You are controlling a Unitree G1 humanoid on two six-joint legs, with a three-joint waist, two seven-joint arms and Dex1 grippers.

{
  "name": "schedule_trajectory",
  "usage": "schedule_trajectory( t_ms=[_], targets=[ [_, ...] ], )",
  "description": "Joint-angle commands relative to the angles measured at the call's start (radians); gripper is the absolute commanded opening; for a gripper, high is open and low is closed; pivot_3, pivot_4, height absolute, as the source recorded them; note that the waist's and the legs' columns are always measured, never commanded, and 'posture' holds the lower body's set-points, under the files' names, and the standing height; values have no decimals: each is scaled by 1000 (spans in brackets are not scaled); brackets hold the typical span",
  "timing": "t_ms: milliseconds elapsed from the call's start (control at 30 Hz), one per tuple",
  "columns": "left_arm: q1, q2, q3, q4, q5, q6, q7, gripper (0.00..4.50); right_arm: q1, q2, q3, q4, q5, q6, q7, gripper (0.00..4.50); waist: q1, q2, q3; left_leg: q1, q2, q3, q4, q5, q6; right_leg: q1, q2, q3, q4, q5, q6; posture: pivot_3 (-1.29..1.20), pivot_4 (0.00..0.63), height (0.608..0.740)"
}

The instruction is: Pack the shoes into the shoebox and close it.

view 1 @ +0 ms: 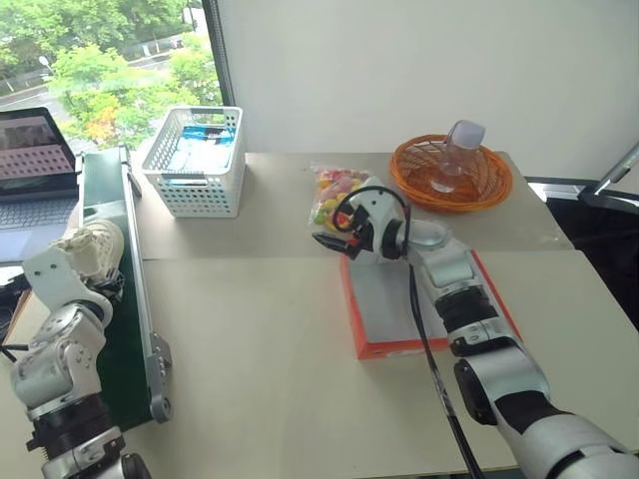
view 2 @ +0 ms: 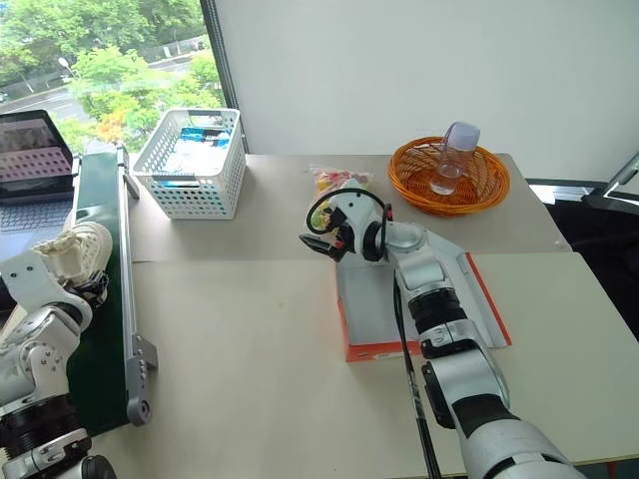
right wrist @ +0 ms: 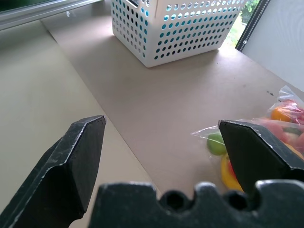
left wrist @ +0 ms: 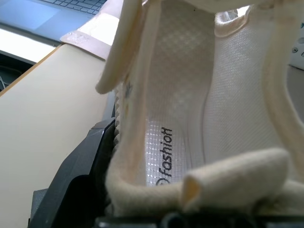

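Beside shoebox (view 1: 384, 309), open table (view 1: 260, 339).

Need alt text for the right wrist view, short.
The right pincer hangs open over a bare beige table, nothing between its black fingers. Beyond stand a white mesh basket and a clear bag of colourful sweets.

Shoebox (view 1: 384, 309) mid-table, mesh basket (view 1: 197, 160) behind-left, wicker basket (view 1: 449, 175) behind-right, shoe (view 1: 92, 249) far left.
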Motion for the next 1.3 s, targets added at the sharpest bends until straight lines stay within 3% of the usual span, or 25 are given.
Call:
schedule_trajectory(
  t_ms=[33, 200, 433, 600, 867, 1300],
  targets=[
    [-77, 73, -85, -102, 57, -116, -27, 2776, -21, -10, -34, -55, 21, 5, -12, 4500, -3, -3, 1, 0, 0, 0, 0, 0, 0, 0, 0, 0, 0, 0, 0, 0, 150, 740],
    [-167, 58, -200, -181, 13, -169, -127, 2776, -37, -5, -105, -82, 95, 93, -25, 4500, 2, -4, 2, -5, 0, 0, 0, 0, 0, -3, 0, -1, -2, 1, 0, 0, 150, 740],
    [-330, -94, -434, -259, -51, -126, -203, 2776, -84, 5, -389, -245, 439, 574, -164, 4500, 5, -4, 2, -6, -1, -1, -5, 5, 8, -3, 0, -1, -5, 1, 1, 0, 150, 740],
    [-383, -162, -528, -211, -60, -136, -258, 2776, -35, 6, -436, -374, 506, 685, -257, 4500, -8, -4, 2, -5, 0, -1, -10, 5, 9, -4, 2, 1, -8, 1, 0, 0, 150, 740],
    [-413, -245, -596, -156, -47, -165, -308, 2776, 16, 6, -474, -496, 570, 744, -362, 4500, -4, -4, 2, -5, -1, -1, -10, 6, 9, -4, 3, 2, -7, 0, 1, 0, 150, 740],
    [-397, -261, -627, -124, 3, -208, -333, 2776, 38, -53, -548, -584, 755, 896, -385, 4500, -1, -4, 2, -5, -1, -1, -10, 6, 9, -4, 3, 3, -7, 0, 1, 0, 150, 740]
  ],
)
